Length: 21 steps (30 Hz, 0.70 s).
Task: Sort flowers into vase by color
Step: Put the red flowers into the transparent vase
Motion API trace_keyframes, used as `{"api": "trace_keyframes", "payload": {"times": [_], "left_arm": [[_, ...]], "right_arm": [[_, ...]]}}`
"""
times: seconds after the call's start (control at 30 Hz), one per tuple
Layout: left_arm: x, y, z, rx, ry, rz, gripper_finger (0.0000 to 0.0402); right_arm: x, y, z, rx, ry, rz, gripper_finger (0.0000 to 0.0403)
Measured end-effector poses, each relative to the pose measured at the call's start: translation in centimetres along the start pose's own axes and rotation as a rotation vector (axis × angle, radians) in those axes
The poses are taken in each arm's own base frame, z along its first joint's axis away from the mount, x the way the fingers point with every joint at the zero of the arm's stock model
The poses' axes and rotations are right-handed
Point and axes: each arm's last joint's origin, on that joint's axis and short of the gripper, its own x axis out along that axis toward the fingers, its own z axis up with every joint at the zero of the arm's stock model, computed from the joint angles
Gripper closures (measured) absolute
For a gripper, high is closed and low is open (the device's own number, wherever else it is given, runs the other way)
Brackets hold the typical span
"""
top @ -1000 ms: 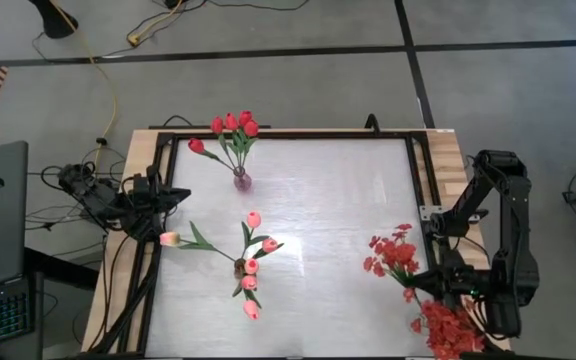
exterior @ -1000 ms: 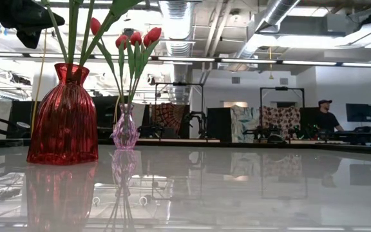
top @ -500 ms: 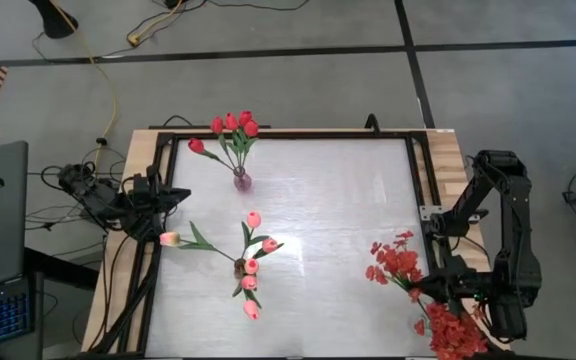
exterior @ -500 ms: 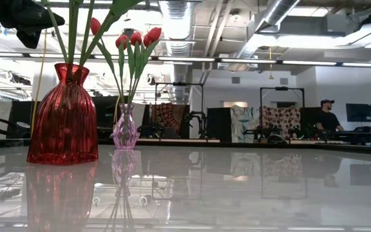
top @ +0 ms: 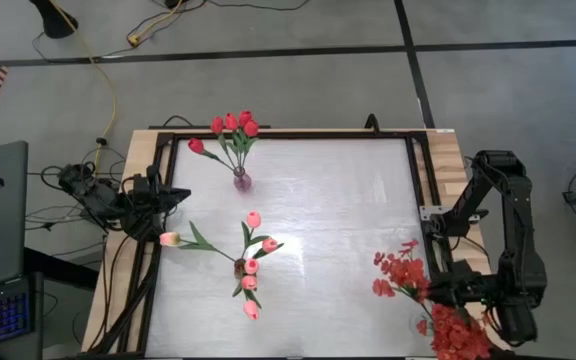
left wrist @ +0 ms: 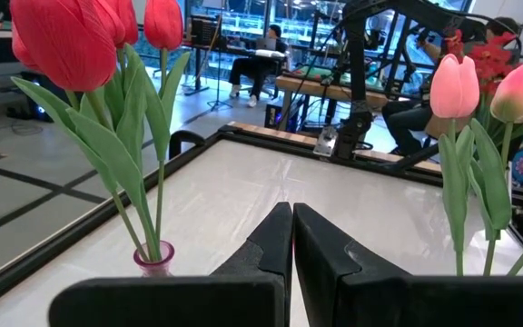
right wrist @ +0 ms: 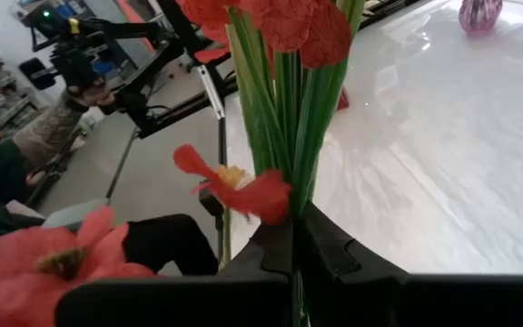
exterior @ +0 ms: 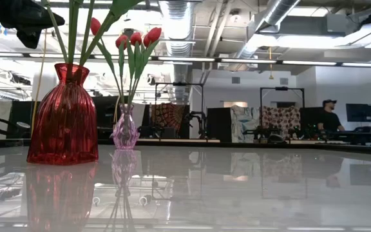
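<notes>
Since a second ago, the right gripper [top: 430,293], clamped on the red spray [top: 398,272], is carrying it toward six o'clock; its stems are running eleven-to-five, blossoms leading; the left gripper [left wrist: 292,238] is waiting closed at nine

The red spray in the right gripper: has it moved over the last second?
Yes. The red spray moved toward the table's near edge, carried by the right gripper.

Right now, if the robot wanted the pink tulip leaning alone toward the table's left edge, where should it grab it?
Probably mid-stem, from the side. The pink tulip leans out of the vase, its thin stem running right toward the other pink tulips; the bloom looks crushable. The left gripper, shut, waits nearest; the right gripper holds the red spray.
</notes>
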Motion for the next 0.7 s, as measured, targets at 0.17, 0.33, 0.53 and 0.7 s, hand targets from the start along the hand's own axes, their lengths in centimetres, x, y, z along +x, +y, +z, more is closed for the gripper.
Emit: {"api": "trace_keyframes", "payload": {"times": [0.17, 0.33, 0.53, 0.7], "left_arm": [[0.0, 0.0, 0.0, 0.0, 0.0, 0.0, 0.0401], [0.0, 0.0, 0.0, -0.001, 0.0, 0.0, 0.0401], [0.0, 0.0, 0.0, 0.0, -0.001, 0.005, 0.0401], [0.0, 0.0, 0.0, 0.0, -0.002, 0.01, 0.0401]], "right_arm": [[0.0, -0.1, -0.2, -0.009, 0.0, 0.0, 0.0372], [0.5, -0.9, -1.4, -0.009, -0.008, 0.001, 0.0372], [0.9, -1.8, -2.9, -0.021, -0.064, 0.033, 0.0372], [0.8, -1.8, -2.8, -0.058, -0.122, 0.05, 0.0372]]}}
